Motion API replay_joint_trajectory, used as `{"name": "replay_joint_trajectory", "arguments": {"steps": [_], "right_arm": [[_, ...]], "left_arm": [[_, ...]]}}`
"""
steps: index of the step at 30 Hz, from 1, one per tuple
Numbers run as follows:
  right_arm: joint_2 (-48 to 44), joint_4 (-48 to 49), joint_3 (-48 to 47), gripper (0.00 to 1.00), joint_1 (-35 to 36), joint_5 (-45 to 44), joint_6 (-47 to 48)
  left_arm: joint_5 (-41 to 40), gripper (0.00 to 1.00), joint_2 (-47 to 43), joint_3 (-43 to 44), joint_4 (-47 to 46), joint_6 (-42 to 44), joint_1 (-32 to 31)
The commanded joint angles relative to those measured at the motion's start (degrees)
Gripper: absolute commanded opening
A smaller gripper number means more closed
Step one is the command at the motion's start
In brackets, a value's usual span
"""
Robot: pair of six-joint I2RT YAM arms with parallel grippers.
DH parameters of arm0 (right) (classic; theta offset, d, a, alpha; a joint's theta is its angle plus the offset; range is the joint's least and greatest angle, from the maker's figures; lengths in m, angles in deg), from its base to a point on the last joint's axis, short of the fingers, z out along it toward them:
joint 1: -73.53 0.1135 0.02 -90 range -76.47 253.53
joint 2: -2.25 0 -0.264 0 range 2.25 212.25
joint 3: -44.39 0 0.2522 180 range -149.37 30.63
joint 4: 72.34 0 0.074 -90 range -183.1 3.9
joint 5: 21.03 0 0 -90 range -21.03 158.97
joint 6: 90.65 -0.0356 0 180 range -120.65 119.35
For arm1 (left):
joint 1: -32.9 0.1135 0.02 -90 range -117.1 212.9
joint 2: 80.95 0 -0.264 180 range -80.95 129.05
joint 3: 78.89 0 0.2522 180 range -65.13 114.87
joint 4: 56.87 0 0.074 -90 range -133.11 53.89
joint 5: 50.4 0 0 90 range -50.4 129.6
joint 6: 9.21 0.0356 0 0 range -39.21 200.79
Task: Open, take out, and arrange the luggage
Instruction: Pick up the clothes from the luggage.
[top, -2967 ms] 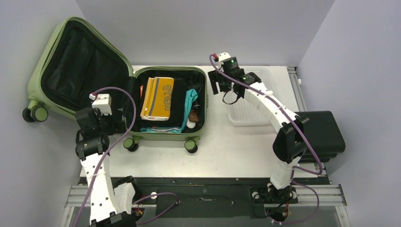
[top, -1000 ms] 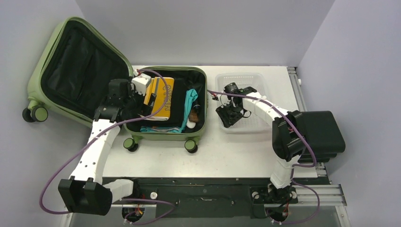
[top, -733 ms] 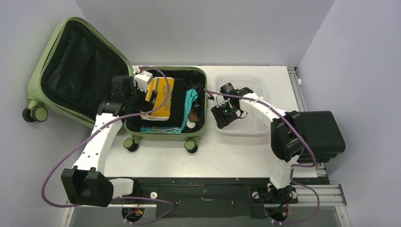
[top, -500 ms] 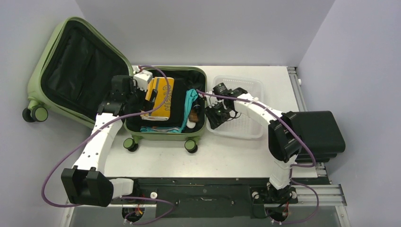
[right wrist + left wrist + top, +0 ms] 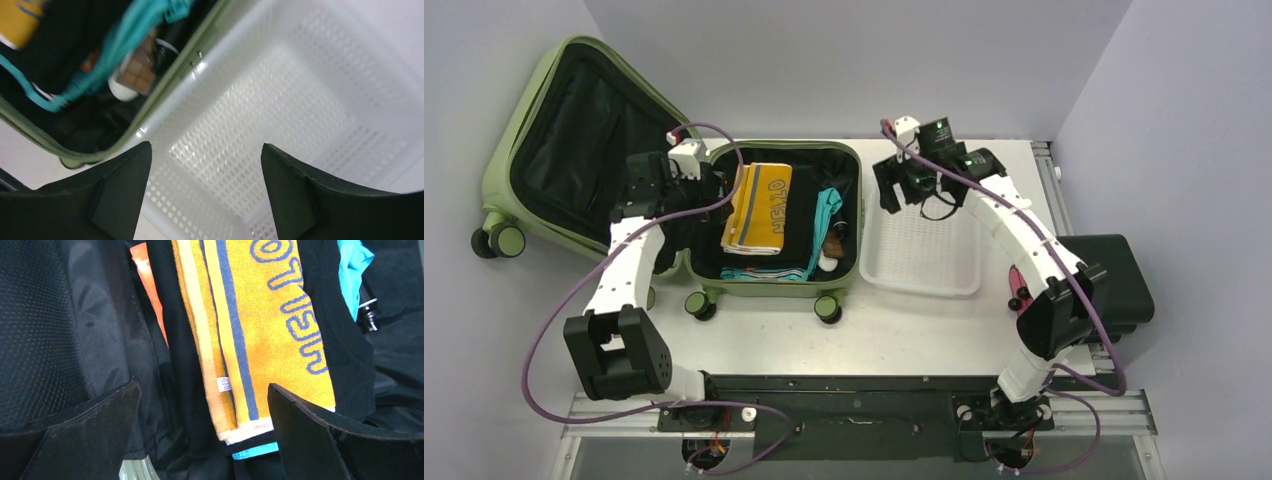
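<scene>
The olive-green luggage [image 5: 769,288] lies open on the table, its black-lined lid [image 5: 574,140] leaning back at the left. Inside lie a folded yellow towel [image 5: 759,208], a teal cloth [image 5: 826,215], black clothing and small items. My left gripper [image 5: 704,190] is open and empty above the case's left side; in the left wrist view [image 5: 205,435] the towel [image 5: 260,330] lies below the spread jaws. My right gripper [image 5: 906,190] is open and empty above the white basket [image 5: 919,288]. In the right wrist view [image 5: 206,190] its mesh floor [image 5: 280,115] shows below.
The basket stands against the suitcase's right wall [image 5: 165,85]. A smaller black case with a pink-red side [image 5: 1114,280] sits at the table's right edge. Grey walls close in on the left, back and right. The suitcase's wheels [image 5: 828,308] face the front.
The right gripper dragged the basket left against the suitcase, then let go and rose toward the back. The left gripper drew back to the case's left edge.
</scene>
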Motion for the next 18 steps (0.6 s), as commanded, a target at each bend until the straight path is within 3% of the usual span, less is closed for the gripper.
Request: {"name": "replay_joint_trajectory", "arguments": {"steps": [1, 4, 6, 10, 12, 18], "right_arm": [[0.51, 3.34, -9.81, 0.78, -0.37, 8.29, -5.08], [6.62, 5.38, -15.02, 0.82, -0.27, 20.14, -9.65], [9.61, 8.47, -17.64, 0.83, 2.02, 23.12, -12.56], [14.76, 20.53, -19.43, 0.83, 4.62, 28.13, -21.21], [17.27, 29.23, -18.98, 0.83, 5.62, 29.62, -30.07], [26.80, 46.03, -22.17, 0.77, 9.57, 32.47, -45.31]], "left_arm": [[13.83, 0.96, 2.34, 3.18, -2.18, -3.32, 2.37], [16.05, 0.96, 2.62, 1.39, -1.27, -4.64, 2.44], [17.10, 0.96, 2.91, 0.66, -0.48, -4.81, 2.39], [18.78, 0.99, 4.58, 0.41, -1.24, -5.79, 2.70], [19.87, 1.00, 6.14, 0.98, -1.78, -6.45, 2.98], [20.62, 0.92, 13.07, 4.82, -3.25, -7.23, 3.36]]}}
